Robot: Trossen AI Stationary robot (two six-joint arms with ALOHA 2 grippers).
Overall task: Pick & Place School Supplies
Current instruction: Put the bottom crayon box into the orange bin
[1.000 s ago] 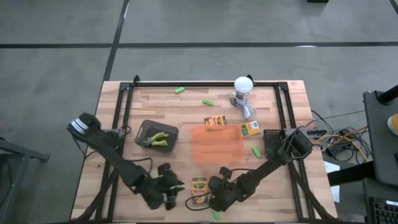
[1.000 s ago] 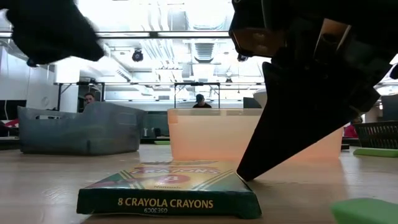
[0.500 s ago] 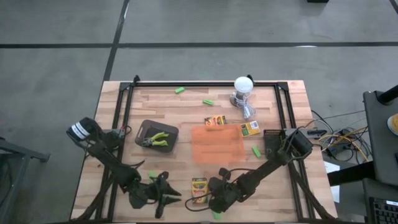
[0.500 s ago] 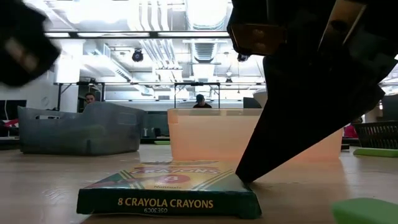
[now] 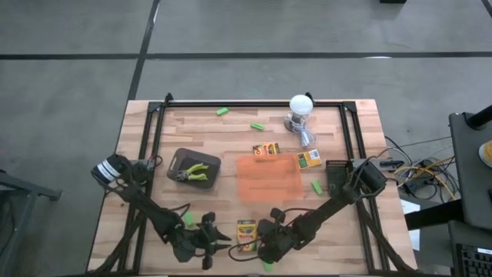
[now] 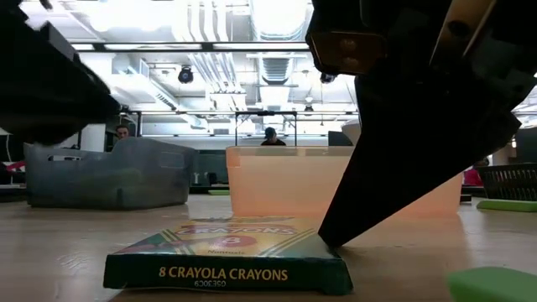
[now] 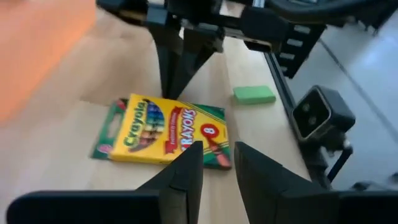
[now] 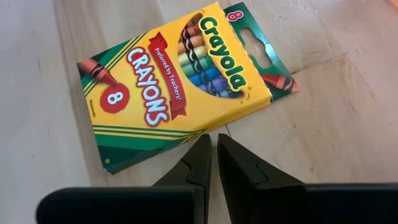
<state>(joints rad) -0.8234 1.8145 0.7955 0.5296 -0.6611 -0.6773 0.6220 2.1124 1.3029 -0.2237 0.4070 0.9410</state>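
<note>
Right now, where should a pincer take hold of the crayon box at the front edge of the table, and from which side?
The crayon box lies flat, label up, with bare wood around it. Probably best to come straight down and pinch across its two long edges near the middle, its narrower span. The right pincer, fingers nearly together, would have to open first.

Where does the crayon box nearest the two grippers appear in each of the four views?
High view: crayon box at the near table edge, between both grippers.
Low view: lying flat, front and centre.
Left wrist view: centre.
Right wrist view: upper centre.
Shared landmark: the green eraser beside it.
</note>
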